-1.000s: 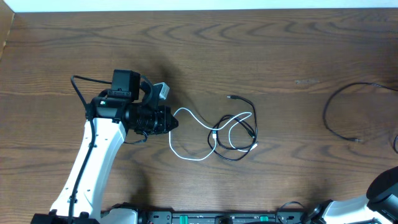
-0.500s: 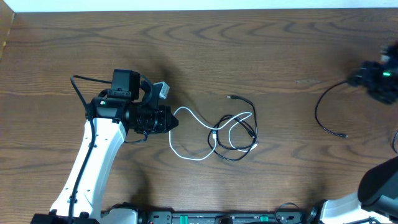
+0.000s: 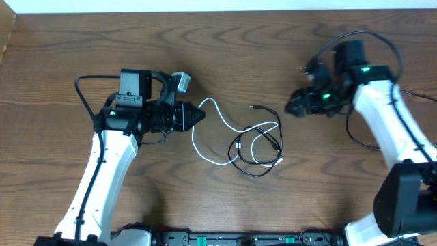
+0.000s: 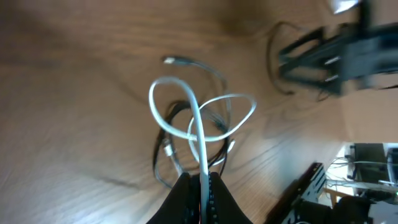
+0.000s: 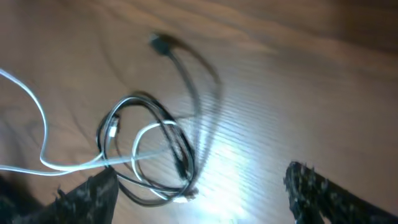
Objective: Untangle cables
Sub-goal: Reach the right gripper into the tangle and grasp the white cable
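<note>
Overhead, we judge little untangled: left gripper (image 3: 201, 116) pinches the white cable (image 3: 194, 143), looped through the black cable (image 3: 254, 107) (interlocked); right gripper (image 3: 295, 108) gapes empty, right of the black cable.

Likely a lab, wood-grain table (image 3: 225, 61), robot arms (image 3: 102, 171)

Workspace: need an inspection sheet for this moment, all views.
Surface: brown wood-grain table.
Job's things: white cable and black cable lie looped through each other mid-table; the black plug end lies free on the far side.
Clutter: another black cable at the right.
Grippers: left claw shut on the white cable; right claw open, holding nothing, to the right of the tangle.
Cables: thick black arm leads on both arms, apart from the tangle.
Surroundings: white strip along the far edge; base rail at the near edge.
</note>
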{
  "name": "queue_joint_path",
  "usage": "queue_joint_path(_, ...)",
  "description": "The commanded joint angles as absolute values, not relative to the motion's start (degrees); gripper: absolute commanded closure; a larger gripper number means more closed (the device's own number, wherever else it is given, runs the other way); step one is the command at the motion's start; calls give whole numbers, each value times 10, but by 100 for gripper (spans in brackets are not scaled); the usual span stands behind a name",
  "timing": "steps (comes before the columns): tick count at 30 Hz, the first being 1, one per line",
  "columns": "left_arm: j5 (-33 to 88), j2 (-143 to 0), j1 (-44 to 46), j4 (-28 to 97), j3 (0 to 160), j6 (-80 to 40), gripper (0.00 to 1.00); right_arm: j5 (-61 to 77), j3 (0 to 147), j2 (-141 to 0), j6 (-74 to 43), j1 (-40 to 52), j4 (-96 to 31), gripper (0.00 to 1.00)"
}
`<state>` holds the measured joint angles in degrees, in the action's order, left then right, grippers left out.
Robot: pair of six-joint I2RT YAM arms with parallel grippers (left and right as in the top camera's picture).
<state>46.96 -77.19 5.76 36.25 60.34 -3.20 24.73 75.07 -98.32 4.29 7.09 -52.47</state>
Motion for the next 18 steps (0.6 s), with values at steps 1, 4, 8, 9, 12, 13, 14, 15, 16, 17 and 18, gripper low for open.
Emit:
queue_joint_path(1,510,-737,58,343,625,-37,91,270,725,-979,127,110,-488,16)
queue_joint_path(4,498,-708,58,315,626,-46,88,270,713,-979,199,138,-471,14)
queue_joint_path(8,457,-674,58,297,626,-67,88,285,713,-979,255,170,-471,11)
queue_joint_path(9,458,-669,58,295,626,-68,88,294,713,-979,264,177,-472,11)
queue_joint_path(12,458,-656,58,294,626,-68,88,316,713,-979,271,196,-473,12)
queue_joint_path(13,458,-655,58,295,626,-68,88,321,713,-979,271,201,-473,12)
queue_joint_path(14,458,-655,58,295,626,-69,88,323,713,-979,272,207,-473,11)
queue_joint_path(15,458,-655,58,295,626,-74,88,324,713,-979,274,212,-474,11)
queue_joint_path(16,458,-655,58,295,626,-74,88,323,713,-979,277,217,-475,11)
queue_joint_path(17,458,-655,58,295,626,-74,88,325,713,-979,283,222,-479,11)
queue_joint_path(18,458,-655,58,295,626,-74,88,327,713,-979,291,227,-485,11)
